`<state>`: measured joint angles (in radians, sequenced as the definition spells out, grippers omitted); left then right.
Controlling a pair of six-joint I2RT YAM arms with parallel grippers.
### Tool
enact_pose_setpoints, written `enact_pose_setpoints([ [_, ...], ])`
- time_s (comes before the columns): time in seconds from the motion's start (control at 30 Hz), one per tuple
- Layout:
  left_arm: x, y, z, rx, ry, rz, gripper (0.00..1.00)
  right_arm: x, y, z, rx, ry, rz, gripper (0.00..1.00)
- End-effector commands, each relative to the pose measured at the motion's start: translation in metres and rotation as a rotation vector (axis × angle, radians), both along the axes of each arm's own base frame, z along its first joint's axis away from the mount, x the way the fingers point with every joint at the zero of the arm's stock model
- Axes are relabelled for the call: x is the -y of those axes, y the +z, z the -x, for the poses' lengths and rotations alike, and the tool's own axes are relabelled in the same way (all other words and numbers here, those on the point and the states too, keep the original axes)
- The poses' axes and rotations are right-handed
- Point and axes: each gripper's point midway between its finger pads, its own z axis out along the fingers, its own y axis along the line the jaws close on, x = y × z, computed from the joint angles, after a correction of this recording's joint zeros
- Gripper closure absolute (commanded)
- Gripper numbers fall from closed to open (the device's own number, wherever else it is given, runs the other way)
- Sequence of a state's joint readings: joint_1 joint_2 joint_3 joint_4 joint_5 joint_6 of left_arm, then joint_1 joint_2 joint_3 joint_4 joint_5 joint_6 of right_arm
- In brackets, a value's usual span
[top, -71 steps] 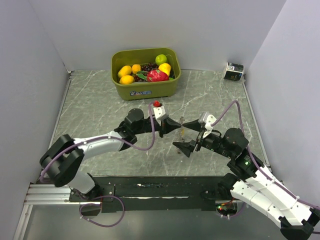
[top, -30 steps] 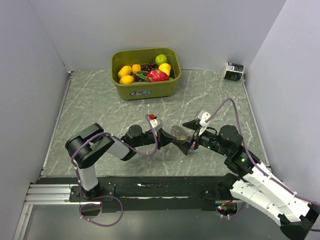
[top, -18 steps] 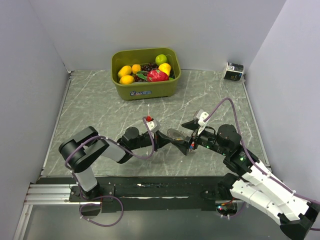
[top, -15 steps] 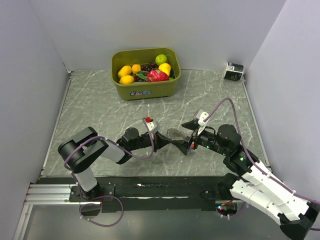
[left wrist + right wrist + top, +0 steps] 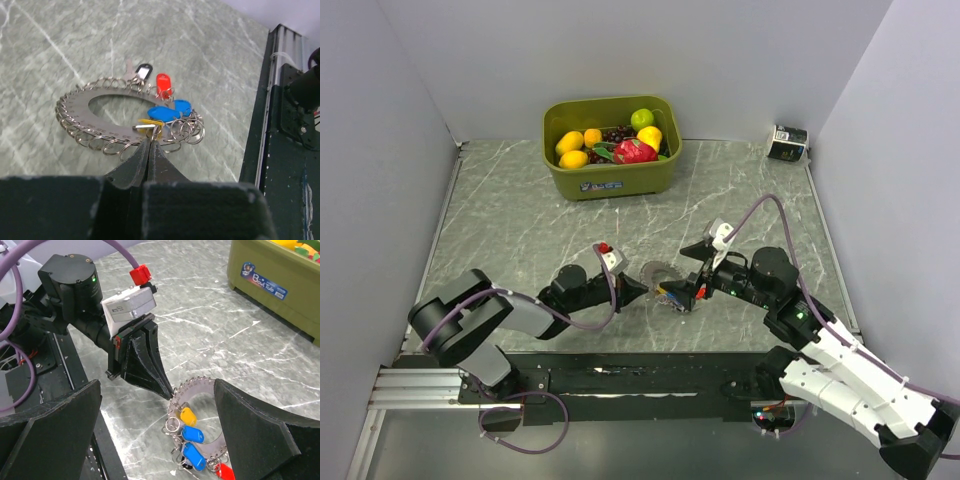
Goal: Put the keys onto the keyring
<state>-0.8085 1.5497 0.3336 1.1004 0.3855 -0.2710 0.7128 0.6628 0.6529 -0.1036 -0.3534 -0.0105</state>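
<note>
The left arm lies low across the grey-green marble table (image 5: 500, 220). Far behind it stands a green plastic tub (image 5: 610, 178) full of fruit. The left gripper (image 5: 636, 291) has its two black fingers (image 5: 135, 167) pressed flat together, with no gap showing. Its tip touches the near left edge of the keyring (image 5: 75, 107), a flat round metal ring with many small wire loops all around its rim. I cannot tell if the tip pinches a loop or only touches it. The ring lies flat on the table, in the middle, between the two grippers.

The keys (image 5: 162, 113) lie in a bunch at the ring's near right side, among the loops: two with blue heads, one yellow (image 5: 150, 122), one red (image 5: 162, 81) and one with a black and white tag (image 5: 143, 70).

The right gripper (image 5: 691, 275) is just to the right of the keys, with its fingers (image 5: 55, 440) spread wide and nothing between them. A small black box (image 5: 787, 142) sits in the far right corner.
</note>
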Motion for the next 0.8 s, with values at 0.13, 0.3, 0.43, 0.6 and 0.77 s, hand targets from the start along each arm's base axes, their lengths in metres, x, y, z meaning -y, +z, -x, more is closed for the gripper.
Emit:
enact_pose_setpoints([
  [0.13,-0.010,-0.010,0.003,-0.037,0.043,-0.009,0.92,-0.006,0.020,-0.001,0.030,0.019,-0.040,0.00],
  [0.3,-0.016,-0.013,0.004,-0.044,0.062,-0.016,0.77,-0.004,0.019,0.000,0.038,0.013,-0.046,0.00],
  [0.43,-0.022,-0.005,0.002,-0.022,0.092,-0.016,0.58,-0.005,0.027,0.002,0.018,0.021,-0.053,0.00],
  [0.6,-0.029,0.015,-0.003,0.029,0.140,0.017,0.32,-0.003,0.030,0.001,0.029,0.013,-0.056,0.00],
  [0.77,-0.029,0.030,-0.012,0.085,0.170,0.034,0.13,-0.005,0.028,0.002,0.026,0.018,-0.064,0.00],
])
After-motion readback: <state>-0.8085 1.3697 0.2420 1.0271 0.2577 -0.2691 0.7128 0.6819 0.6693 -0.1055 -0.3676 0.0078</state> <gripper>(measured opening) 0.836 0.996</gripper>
